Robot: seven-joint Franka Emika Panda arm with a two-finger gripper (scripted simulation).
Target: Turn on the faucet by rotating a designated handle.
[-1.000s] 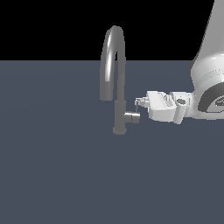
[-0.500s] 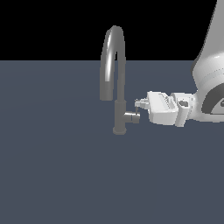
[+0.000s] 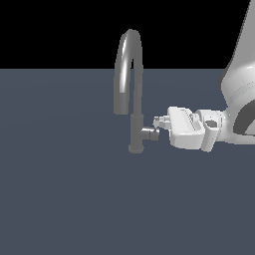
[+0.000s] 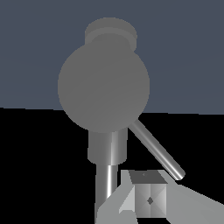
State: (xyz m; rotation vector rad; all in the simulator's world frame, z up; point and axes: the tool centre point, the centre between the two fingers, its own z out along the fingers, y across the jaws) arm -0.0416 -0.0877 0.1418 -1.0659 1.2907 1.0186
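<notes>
Contact looks near: over the last second I have seen the tool (image 3: 158, 122) creep down in the exterior view, and its tip now sits right at the end of the handle (image 3: 149, 133), where before it sat a little higher. The faucet (image 3: 130, 84) stands upright on the table (image 3: 60, 199), its arched spout over the post, the handle jutting sideways low on the post toward my arm. In the wrist view the handle (image 4: 104, 86) fills the picture end-on, its thin lever (image 4: 156, 150) slanting off beside one finger (image 4: 149, 199). I cannot tell whether the fingers are spread or pressed together. I judge the rotation itself not yet begun.
</notes>
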